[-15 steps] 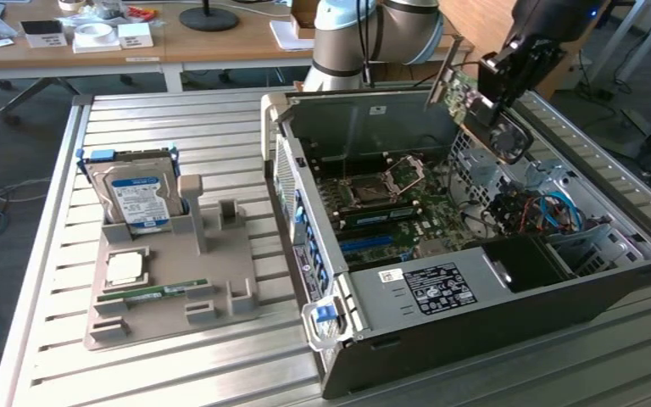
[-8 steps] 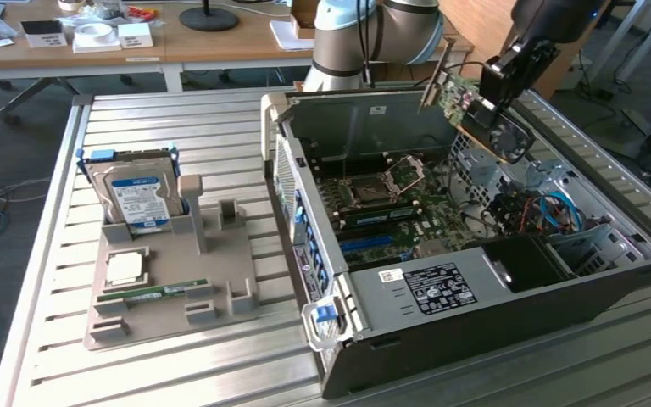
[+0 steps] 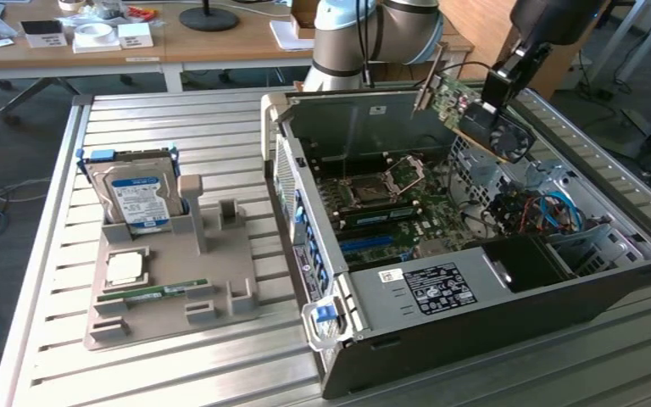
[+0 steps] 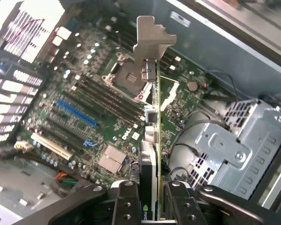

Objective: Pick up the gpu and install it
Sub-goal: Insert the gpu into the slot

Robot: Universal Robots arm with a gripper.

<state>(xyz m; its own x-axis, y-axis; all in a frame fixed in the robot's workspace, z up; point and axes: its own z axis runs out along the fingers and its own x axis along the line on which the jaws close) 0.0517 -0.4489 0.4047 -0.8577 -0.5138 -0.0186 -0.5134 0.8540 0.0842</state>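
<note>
Gripper (image 4: 152,199) part-closed, clamping gpu (image 4: 151,154) by its edge; holding it above motherboard (image 4: 84,117), probably for slot alignment.

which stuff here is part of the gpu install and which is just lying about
Job: gpu, held by the gripper over the motherboard in the open computer case.
Lying about: hard drive and ram stick on the grey holder.

In hand (image 4: 152,206): gpu (image 3: 475,112), above mobo (image 3: 399,212) inside pc case (image 3: 461,339).
</note>
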